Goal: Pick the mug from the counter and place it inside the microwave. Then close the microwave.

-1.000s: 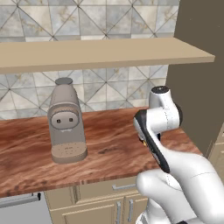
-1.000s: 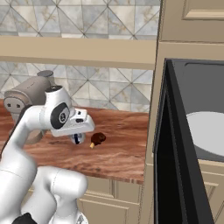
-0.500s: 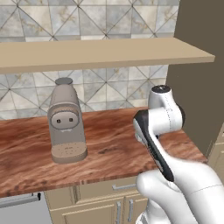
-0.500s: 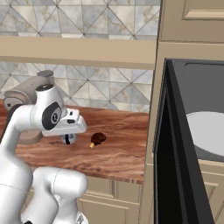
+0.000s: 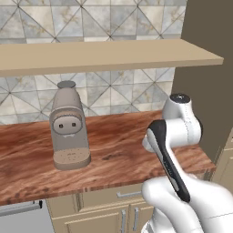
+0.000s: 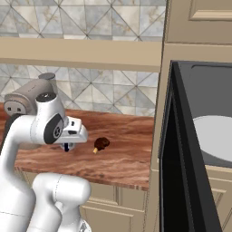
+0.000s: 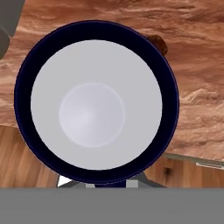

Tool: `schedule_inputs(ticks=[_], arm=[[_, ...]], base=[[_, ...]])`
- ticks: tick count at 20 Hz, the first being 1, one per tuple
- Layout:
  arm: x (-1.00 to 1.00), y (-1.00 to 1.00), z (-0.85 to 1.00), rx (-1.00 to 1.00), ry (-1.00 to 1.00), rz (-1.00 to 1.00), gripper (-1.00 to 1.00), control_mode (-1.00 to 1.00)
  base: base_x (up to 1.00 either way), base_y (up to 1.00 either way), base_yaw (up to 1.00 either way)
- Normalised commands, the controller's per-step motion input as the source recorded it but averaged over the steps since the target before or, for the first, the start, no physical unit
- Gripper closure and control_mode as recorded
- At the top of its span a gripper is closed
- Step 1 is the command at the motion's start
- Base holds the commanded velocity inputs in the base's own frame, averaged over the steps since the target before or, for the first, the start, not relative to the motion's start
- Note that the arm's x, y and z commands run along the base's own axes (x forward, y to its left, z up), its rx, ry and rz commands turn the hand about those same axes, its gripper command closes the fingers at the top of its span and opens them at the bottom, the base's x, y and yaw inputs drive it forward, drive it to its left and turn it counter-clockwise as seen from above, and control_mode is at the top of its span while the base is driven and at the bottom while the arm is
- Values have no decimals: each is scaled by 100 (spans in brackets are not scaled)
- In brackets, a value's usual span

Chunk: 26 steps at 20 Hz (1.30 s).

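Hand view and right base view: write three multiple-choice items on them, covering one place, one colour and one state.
1. Where does the small dark-brown lump with an orange tip lie?
A. on the reddish-brown wood-grain counter
B. on the tan wall shelf
C. inside the microwave

2. In the hand view, what colour is the inside of the small cylindrical mug?
A. red
B. light grey
C. green

3. The door of the large black microwave is:
A. open
B. shut
C. missing

Answers: 1 A, it rests on the wood grain. 2 B, pale grey within a dark rim. 3 A, the door stands out edge-on and the white round turntable plate shows.
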Motion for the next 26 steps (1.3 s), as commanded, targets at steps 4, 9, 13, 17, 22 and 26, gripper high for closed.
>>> schedule_inputs(ticks=[4, 9, 13, 17, 22, 26], arm=[[-7, 0, 12, 0, -4, -5, 100, -100], [-10, 0, 14, 0, -1, -10, 100, -100], [-6, 0, 15, 1, -3, -15, 100, -100], [-8, 0, 11, 5, -2, -14, 100, -100], [-25, -1, 1, 12, 0, -5, 100, -100], [-18, -5, 1, 16, -1, -4, 100, -100]], base=[[0, 0, 0], [0, 0, 0], [0, 0, 0], [0, 0, 0], [0, 0, 0], [0, 0, 0]])
